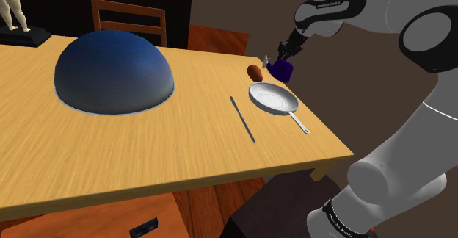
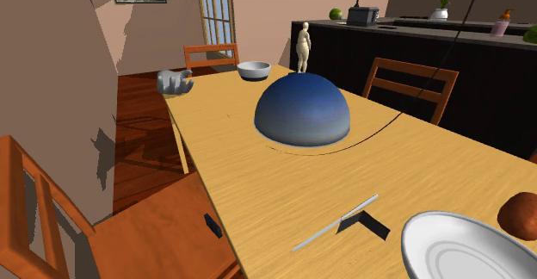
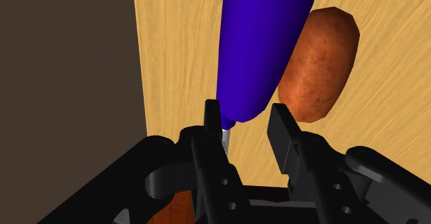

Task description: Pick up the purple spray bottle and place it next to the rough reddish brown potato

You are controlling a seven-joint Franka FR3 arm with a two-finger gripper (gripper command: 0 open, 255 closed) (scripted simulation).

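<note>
The purple spray bottle (image 3: 266, 36) lies on its side on the wooden table (image 3: 179, 43), close beside the rough reddish brown potato (image 3: 319, 60). My gripper (image 3: 245, 115) hangs above the bottle's narrow end, fingers apart. One finger (image 3: 211, 113) lies at the bottle's edge; the other finger (image 3: 280, 122) stands off it with a gap. In the shoulder view the gripper (image 1: 282, 56) is just over the bottle (image 1: 282, 70), near the table's far right edge, with the potato (image 1: 255, 72) to its left. The potato (image 2: 520, 214) also sits at the second exterior view's right edge.
A grey frying pan (image 1: 273, 97) lies just in front of the bottle, a knife (image 1: 243, 117) to its left. A big blue dome (image 1: 114, 71) covers the table's left part. A statuette (image 1: 15, 9) and a chair (image 1: 128, 20) stand behind. The table edge (image 1: 323, 123) runs close by.
</note>
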